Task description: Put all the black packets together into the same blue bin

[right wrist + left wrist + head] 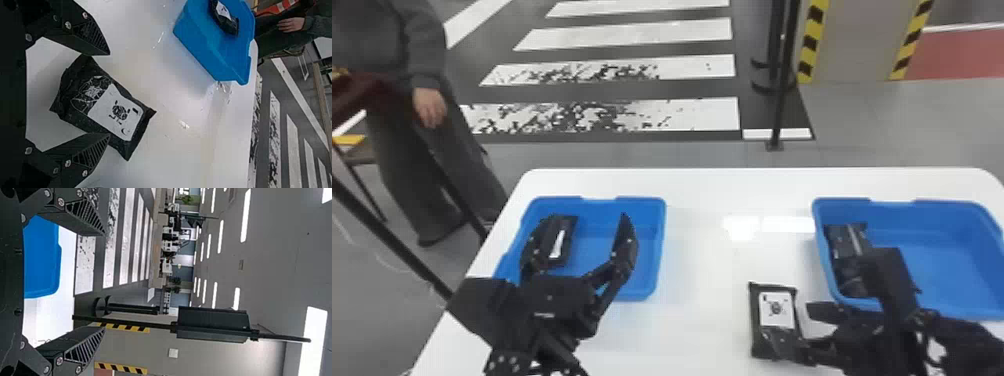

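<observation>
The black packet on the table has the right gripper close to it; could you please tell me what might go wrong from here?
The right gripper is open around the loose packet; its wrapping looks creased and soft, so it may slip or bunch as the fingers close. Dark packets seem to lie in both the left bin and the right bin, so the set could end up split.

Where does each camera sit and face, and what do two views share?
Head view: on the head, looking forward and down at the table; left arm and right arm show.
Left wrist view: on that wrist, looking out across striped floor; left tool shows.
Right wrist view: on that wrist, looking down at a black packet; right tool shows.
Head and right wrist share that packet.
</observation>
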Robot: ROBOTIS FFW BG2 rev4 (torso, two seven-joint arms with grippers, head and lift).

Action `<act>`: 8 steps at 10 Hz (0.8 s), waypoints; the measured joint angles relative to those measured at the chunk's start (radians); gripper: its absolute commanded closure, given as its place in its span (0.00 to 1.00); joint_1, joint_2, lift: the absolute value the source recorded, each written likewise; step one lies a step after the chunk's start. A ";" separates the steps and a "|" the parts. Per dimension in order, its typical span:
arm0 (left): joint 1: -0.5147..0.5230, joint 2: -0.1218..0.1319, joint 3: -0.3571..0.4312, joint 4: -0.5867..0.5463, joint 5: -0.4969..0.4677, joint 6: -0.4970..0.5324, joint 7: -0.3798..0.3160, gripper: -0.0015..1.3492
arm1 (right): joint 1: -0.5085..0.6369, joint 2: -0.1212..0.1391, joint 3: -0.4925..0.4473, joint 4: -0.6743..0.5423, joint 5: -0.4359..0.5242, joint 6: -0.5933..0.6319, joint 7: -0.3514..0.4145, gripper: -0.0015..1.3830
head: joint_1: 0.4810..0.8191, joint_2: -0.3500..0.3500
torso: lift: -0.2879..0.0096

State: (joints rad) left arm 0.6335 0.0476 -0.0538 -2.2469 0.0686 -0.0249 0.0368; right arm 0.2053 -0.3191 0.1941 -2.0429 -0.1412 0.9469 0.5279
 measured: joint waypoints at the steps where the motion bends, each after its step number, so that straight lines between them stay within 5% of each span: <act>1: 0.001 0.000 0.000 0.000 0.002 0.002 0.000 0.14 | -0.004 0.000 0.001 0.005 0.000 0.010 -0.007 0.22 | 0.63 0.70 | 0.60; 8: 0.002 0.000 0.000 0.004 0.003 0.010 -0.005 0.14 | -0.085 -0.005 0.061 0.120 -0.003 0.003 0.000 0.30 | 0.63 0.71 | 0.60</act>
State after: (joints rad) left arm 0.6357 0.0475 -0.0538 -2.2426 0.0718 -0.0152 0.0322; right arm 0.1199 -0.3237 0.2555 -1.9228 -0.1441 0.9497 0.5281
